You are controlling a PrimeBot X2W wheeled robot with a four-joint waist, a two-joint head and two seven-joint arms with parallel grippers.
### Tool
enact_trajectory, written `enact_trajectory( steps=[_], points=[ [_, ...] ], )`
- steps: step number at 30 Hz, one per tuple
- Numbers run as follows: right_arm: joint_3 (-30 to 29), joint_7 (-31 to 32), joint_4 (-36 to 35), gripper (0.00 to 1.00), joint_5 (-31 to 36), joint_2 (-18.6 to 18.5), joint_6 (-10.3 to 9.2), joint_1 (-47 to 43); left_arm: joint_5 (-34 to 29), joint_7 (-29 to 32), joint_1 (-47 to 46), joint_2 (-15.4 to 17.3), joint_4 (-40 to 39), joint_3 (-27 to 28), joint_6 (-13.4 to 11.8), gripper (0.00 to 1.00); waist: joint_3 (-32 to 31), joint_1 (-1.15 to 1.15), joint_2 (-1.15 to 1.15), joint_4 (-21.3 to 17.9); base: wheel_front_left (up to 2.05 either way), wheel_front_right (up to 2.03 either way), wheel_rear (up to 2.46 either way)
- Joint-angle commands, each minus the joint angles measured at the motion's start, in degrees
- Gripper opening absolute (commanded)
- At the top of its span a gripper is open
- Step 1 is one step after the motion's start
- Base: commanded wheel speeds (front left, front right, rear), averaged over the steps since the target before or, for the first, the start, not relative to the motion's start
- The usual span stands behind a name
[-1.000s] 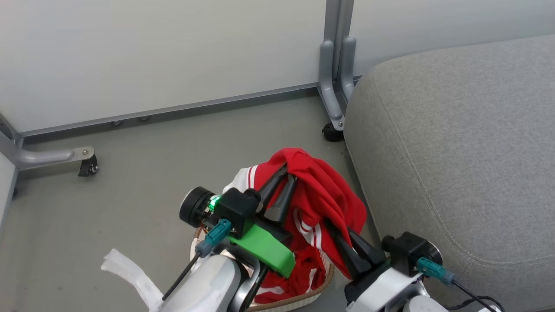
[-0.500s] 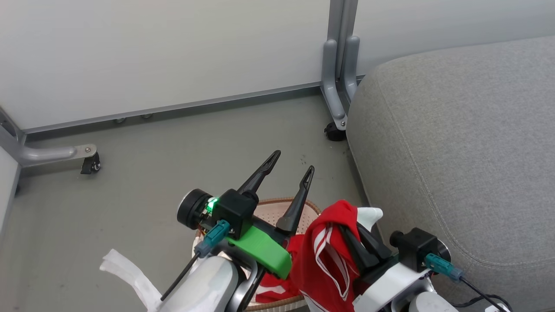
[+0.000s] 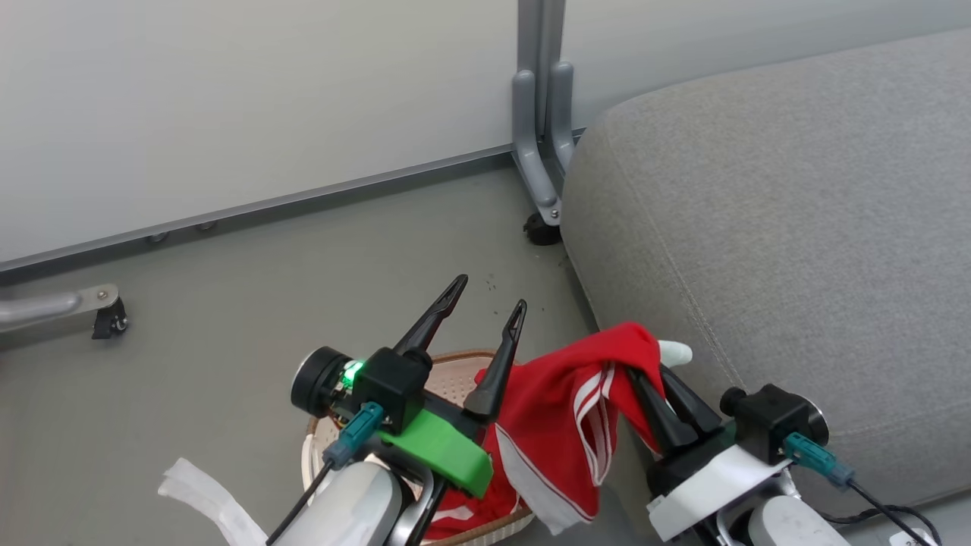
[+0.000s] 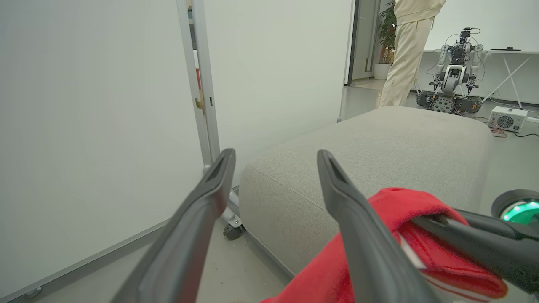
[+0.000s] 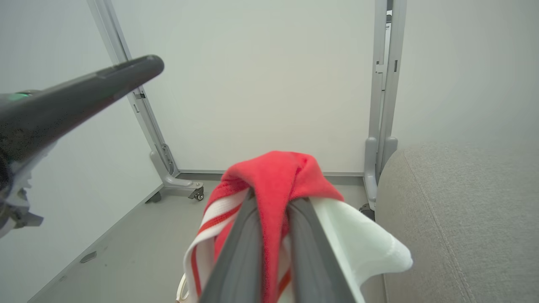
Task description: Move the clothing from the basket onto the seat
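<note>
Red fabric with white stripe trim: one red sports garment (image 3: 561, 413) is pinched between the two fingers of the right gripper (image 3: 648, 379). The jaws are drawn together on a bunched fold, which crests over the fingertips in the right wrist view. A white panel spills to that gripper's right. Judgement: pinching a fold rather than an edge lets the bulk hang below the gripper as one drape. Its lower hem is near the basket rim.

Left gripper (image 3: 491, 293): fingers spread apart, nothing between them, poised just left of the hanging cloth. Judgement: it stands free, so the right arm alone carries the load.

Below the left gripper: laundry basket (image 3: 447, 356), with a cream perforated wall and brown rim, on the floor. A second red garment (image 3: 463, 512) lies in it, partly hidden by the left forearm. One of two is lifted and neither is on the seat.

Just right of and beyond the right gripper: grey woven sofa cushion (image 3: 758, 227). The garment's white corner sits just beside its front edge; I cannot tell if they touch. The next move likely calls for a lift above that edge, then a carry rightward before release.

Beyond both grippers: white partition on a grey castered post (image 3: 540, 205). Farthest, in the left wrist view: a person (image 4: 406, 54) standing past the cushion, near another robot (image 4: 452, 80).
</note>
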State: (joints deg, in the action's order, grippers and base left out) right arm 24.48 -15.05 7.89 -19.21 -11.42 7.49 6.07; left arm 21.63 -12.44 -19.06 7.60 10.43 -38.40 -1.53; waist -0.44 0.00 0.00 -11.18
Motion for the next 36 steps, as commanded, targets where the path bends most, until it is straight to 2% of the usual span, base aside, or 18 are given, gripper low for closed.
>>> enact_trajectory(
  steps=[1,12,22,29,36],
  points=[
    [-0.7,-0.2,-1.03,0.0,0.59,-0.33,0.0,-0.76,-0.02,-0.56,1.05,0.46,0.22,0.34,-0.16,1.0,0.57,0.0,0.0,-2.82,0.0,0.0,0.0],
    [-4.67,-0.19,-8.26,0.0,1.63,-1.73,0.0,-2.56,-0.38,-2.37,2.59,1.92,0.77,1.19,0.19,1.0,3.5,0.0,0.0,-11.92,0.0,0.0,0.0],
    [-7.07,-0.19,-11.76,0.0,-0.57,-0.28,0.0,-4.32,-2.67,-2.73,1.67,2.92,3.03,1.94,0.76,1.0,7.16,0.0,0.0,-19.31,0.0,0.0,0.0],
    [-9.8,-0.2,-14.17,0.0,-0.65,1.47,0.0,-3.25,-3.74,-2.76,-0.71,2.7,4.73,1.14,2.07,1.0,10.13,0.0,0.0,-20.21,0.0,0.0,0.0],
    [-16.08,-0.2,-16.38,0.0,-2.9,4.31,0.0,2.19,-5.37,-2.36,-3.28,3.02,5.43,0.7,1.53,1.0,14.81,0.0,0.0,-19.32,0.0,0.0,0.0]
  ],
)
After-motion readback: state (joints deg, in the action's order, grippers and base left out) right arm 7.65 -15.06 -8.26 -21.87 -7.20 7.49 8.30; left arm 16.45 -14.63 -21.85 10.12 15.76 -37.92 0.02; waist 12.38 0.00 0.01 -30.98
